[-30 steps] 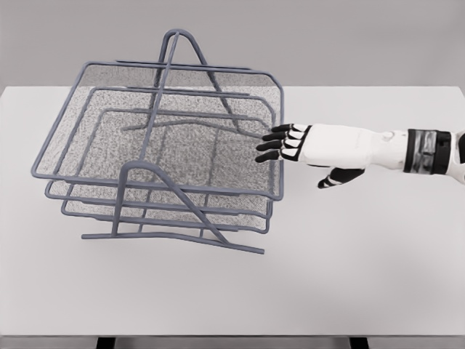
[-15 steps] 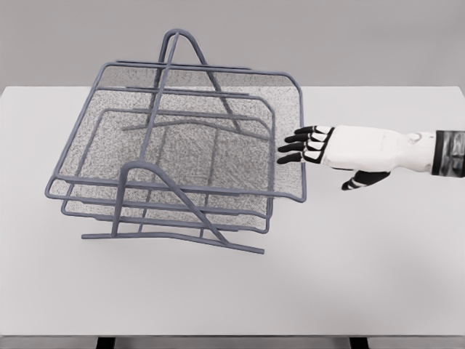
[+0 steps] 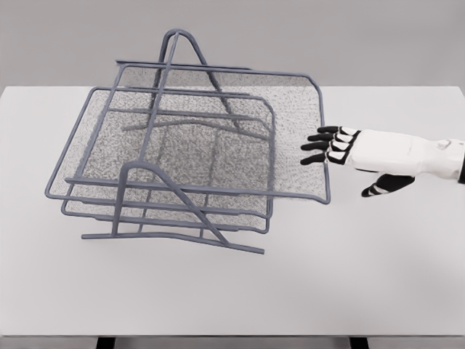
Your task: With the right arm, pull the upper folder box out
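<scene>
Cut off at the picture's right edge: the forearm behind the right hand (image 3: 360, 151). Hard to tell whether the dark fingertips (image 3: 317, 147) hook the wire rim or only press against it; fingers nearly straight, thumb hanging below, nothing plainly enclosed. Directly at those fingertips, the right rim of the upper folder box (image 3: 218, 131), sticking out toward the hand past the lower trays (image 3: 167, 167). Further off, the grey wire rack (image 3: 174, 73), standing on the white table (image 3: 349, 276). No readable writing anywhere.

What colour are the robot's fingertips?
Black, on a white right hand; the head view shows it.
</scene>
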Robot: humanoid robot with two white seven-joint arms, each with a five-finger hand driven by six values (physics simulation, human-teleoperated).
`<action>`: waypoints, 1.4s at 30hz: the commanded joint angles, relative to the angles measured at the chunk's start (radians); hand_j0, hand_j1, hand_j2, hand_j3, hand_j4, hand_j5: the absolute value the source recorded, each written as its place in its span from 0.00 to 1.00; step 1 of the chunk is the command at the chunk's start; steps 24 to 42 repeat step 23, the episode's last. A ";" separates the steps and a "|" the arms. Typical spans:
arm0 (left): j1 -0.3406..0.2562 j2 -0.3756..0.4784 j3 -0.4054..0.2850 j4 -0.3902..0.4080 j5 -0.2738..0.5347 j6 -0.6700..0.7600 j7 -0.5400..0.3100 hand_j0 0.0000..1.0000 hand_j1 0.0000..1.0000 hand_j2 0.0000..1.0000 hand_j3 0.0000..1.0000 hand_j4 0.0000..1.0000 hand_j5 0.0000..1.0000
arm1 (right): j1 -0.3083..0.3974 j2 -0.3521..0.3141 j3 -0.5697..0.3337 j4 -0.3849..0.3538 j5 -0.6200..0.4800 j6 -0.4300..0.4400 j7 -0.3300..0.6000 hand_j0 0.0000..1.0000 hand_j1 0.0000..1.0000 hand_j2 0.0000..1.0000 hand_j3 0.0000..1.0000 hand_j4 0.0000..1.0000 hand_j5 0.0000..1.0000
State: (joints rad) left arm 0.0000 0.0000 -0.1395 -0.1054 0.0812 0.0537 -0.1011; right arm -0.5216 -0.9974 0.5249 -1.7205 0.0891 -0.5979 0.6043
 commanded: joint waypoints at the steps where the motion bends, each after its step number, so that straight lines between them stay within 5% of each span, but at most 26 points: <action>1: 0.000 0.000 0.000 0.000 0.000 0.000 0.000 1.00 1.00 1.00 1.00 1.00 1.00 | 0.000 -0.006 -0.031 0.010 0.103 -0.013 0.007 1.00 1.00 1.00 1.00 1.00 1.00; 8: 0.000 0.000 0.000 0.001 0.000 0.000 0.000 1.00 1.00 1.00 1.00 1.00 1.00 | 0.008 -0.006 -0.161 -0.007 0.004 -0.013 0.007 1.00 1.00 1.00 1.00 1.00 1.00; 11: 0.000 0.000 0.000 0.000 0.000 0.000 0.000 1.00 1.00 1.00 1.00 1.00 1.00 | 0.006 -0.107 -0.204 -0.013 -0.094 -0.013 0.007 1.00 1.00 1.00 1.00 1.00 1.00; 14: 0.000 0.000 0.000 0.001 0.000 0.000 0.000 1.00 1.00 1.00 1.00 1.00 1.00 | 0.006 -0.109 -0.235 -0.013 -0.132 -0.013 0.007 1.00 1.00 1.00 1.00 1.00 1.00; 42: 0.000 0.000 -0.002 0.001 0.000 0.000 0.000 1.00 1.00 1.00 1.00 1.00 1.00 | 0.012 -0.081 -0.230 -0.010 -0.150 -0.013 0.007 1.00 1.00 1.00 1.00 1.00 1.00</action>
